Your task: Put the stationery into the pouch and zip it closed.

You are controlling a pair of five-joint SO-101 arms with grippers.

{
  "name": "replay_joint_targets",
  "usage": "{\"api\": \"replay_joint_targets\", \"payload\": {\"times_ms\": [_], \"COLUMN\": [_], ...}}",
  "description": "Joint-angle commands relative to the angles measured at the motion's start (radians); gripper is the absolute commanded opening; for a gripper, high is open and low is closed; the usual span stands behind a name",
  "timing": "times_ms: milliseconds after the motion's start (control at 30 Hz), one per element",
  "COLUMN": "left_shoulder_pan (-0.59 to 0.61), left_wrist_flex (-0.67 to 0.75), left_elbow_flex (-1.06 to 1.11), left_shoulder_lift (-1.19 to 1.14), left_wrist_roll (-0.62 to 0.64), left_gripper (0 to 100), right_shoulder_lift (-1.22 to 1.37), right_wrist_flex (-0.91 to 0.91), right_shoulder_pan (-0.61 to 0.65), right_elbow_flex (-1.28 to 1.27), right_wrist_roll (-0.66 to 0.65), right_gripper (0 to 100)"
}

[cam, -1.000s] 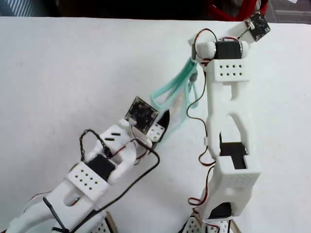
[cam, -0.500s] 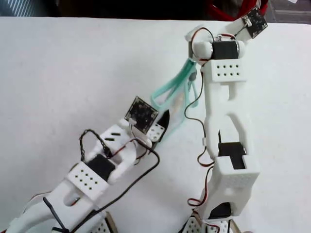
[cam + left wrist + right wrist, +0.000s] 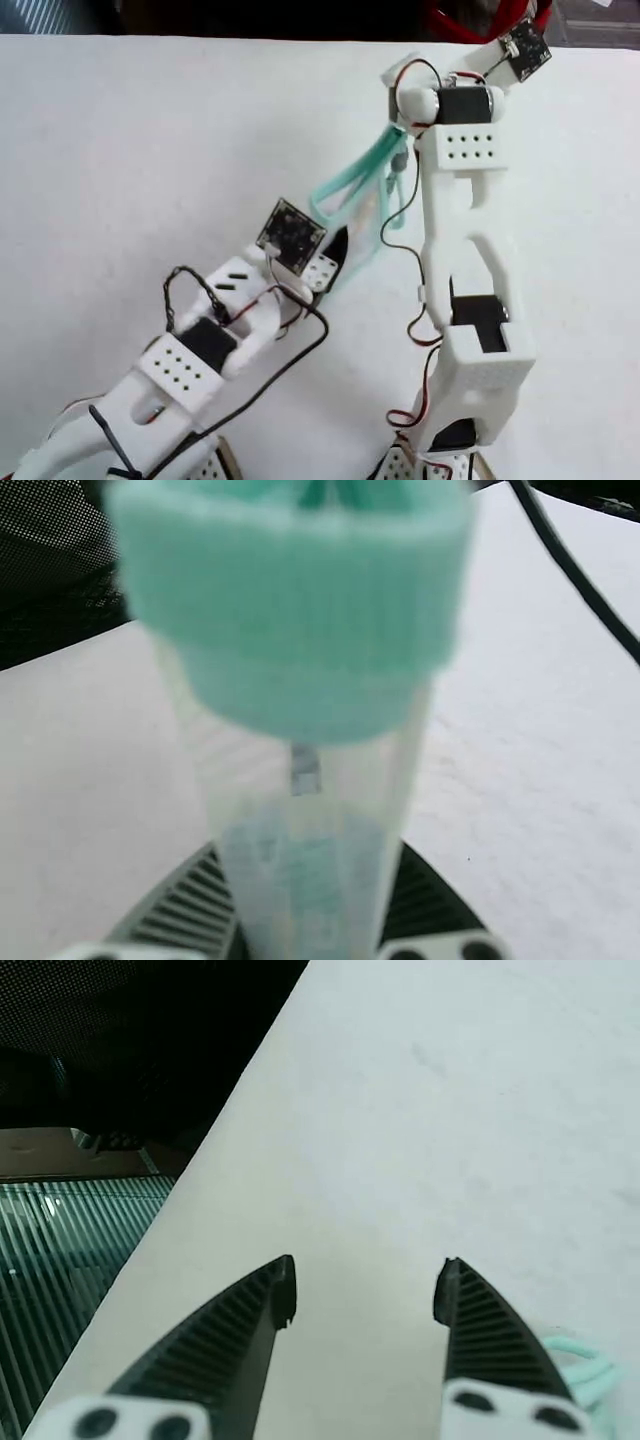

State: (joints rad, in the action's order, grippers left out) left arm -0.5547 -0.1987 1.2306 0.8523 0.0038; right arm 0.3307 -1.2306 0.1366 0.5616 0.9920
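The left gripper [image 3: 310, 915] is clenched on one end of the pouch [image 3: 350, 195], holding it near the middle of the worktop [image 3: 150, 130]. The pouch's other end runs toward the far edge. There the right gripper [image 3: 365, 1285] stands spread with nothing between its jaws, and a mint loop [image 3: 580, 1370] lies just beside one finger. The right wrist has swung slightly leftward and settled; pouch and left arm haven't stirred. It's probably lining up to zip. Whether the stationery is inside, I cannot tell.
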Motion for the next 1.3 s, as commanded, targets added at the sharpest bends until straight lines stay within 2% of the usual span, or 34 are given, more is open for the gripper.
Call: {"api": "replay_joint_targets", "payload": {"times_ms": [0, 133, 233, 367, 533, 667, 800, 867, 933, 1067, 1267], "left_shoulder_pan": [0.008, 0.007, 0.007, 0.010, 0.008, 0.015, 0.035, 0.033, 0.030, 0.028, 0.027], "left_wrist_flex": [0.025, 0.025, 0.025, 0.025, 0.026, 0.031, 0.028, 0.005, -0.041, -0.083, -0.081], "left_elbow_flex": [-0.018, -0.018, -0.018, -0.018, -0.018, -0.025, -0.035, -0.054, -0.077, -0.095, -0.094], "left_shoulder_lift": [0.001, 0.001, 0.001, -0.001, -0.001, -0.001, -0.001, -0.001, -0.001, -0.002, -0.007], "left_wrist_roll": [-0.006, -0.008, -0.008, -0.008, -0.008, -0.014, -0.126, -0.155, -0.161, -0.161, -0.157], "left_gripper": [4, 4, 4, 4, 4, 4, 4, 4, 4, 4, 4], "right_shoulder_lift": [0.005, -0.024, -0.031, -0.047, -0.099, -0.139, -0.153, -0.168, -0.196, -0.371, -0.898], "right_wrist_flex": [-0.081, -0.225, -0.269, -0.243, -0.268, -0.395, -0.493, -0.486, -0.473, -0.406, -0.047], "right_shoulder_pan": [0.031, 0.041, 0.068, -0.064, -0.255, -0.265, -0.259, -0.260, -0.239, -0.162, -0.048], "right_elbow_flex": [-0.006, 0.000, -0.005, 0.026, 0.149, 0.166, 0.117, 0.040, -0.035, -0.226, -0.755], "right_wrist_roll": [-0.005, -0.006, -0.006, -0.044, -0.546, -1.010, -1.537, -1.672, -1.728, -1.728, -1.694], "right_gripper": [22.2, 22.2, 22.1, 16.1, 15.6, 15.2, 15.2, 15.2, 15.2, 14.9, 10.1]}}
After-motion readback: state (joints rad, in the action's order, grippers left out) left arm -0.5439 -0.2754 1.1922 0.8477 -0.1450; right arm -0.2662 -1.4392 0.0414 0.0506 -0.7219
